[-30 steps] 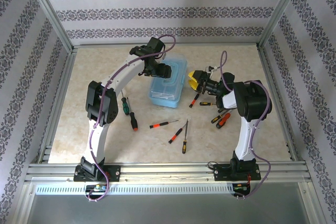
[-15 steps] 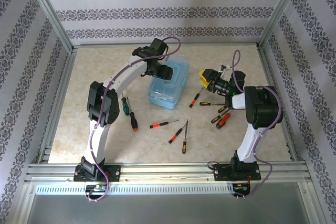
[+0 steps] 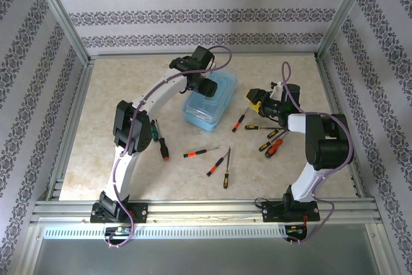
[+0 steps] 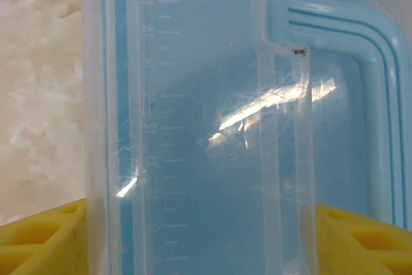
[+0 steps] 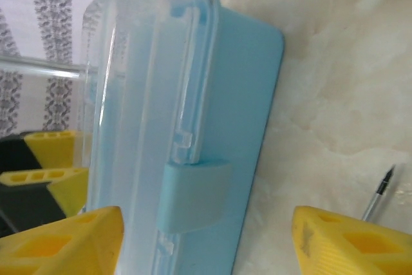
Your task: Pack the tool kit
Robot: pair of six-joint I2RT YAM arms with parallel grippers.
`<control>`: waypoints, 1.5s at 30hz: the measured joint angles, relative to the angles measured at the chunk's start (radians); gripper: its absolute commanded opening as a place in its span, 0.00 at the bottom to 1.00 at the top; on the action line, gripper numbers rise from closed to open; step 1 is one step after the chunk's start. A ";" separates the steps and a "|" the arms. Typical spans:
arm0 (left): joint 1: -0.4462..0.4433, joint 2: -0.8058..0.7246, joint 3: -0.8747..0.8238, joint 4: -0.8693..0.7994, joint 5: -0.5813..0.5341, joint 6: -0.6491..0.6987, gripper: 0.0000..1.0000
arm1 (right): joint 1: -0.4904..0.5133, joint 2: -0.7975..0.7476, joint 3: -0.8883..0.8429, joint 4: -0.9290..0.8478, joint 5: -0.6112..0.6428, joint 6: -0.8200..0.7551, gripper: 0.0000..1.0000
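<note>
The tool kit is a light-blue case (image 3: 207, 104) with a clear lid (image 4: 206, 127), lying mid-table. My left gripper (image 3: 206, 85) reaches over its far end. Its yellow fingertips (image 4: 38, 243) press on both sides of the lid, so the gripper (image 4: 201, 246) is shut on it. My right gripper (image 3: 255, 98) hovers just right of the case, open. In the right wrist view the case's blue latch (image 5: 193, 198) lies in the gap of this gripper (image 5: 206, 249), untouched. Several screwdrivers (image 3: 199, 152) lie loose on the table in front of the case.
A green-handled screwdriver (image 3: 153, 130) and a red one (image 3: 164, 149) lie by the left arm. Orange-and-black ones (image 3: 273, 146) lie under the right forearm. A thin screwdriver tip (image 5: 380, 194) lies right of the case. Metal frame rails (image 3: 193, 207) edge the table.
The right gripper pulled back to the right, away from the case, and its jaws widened. The left gripper shifted right, and the case's far end swung right with it.
</note>
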 measured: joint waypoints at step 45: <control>0.042 0.084 0.151 -0.064 0.031 0.043 0.62 | 0.114 0.214 0.049 0.397 -0.048 0.250 0.70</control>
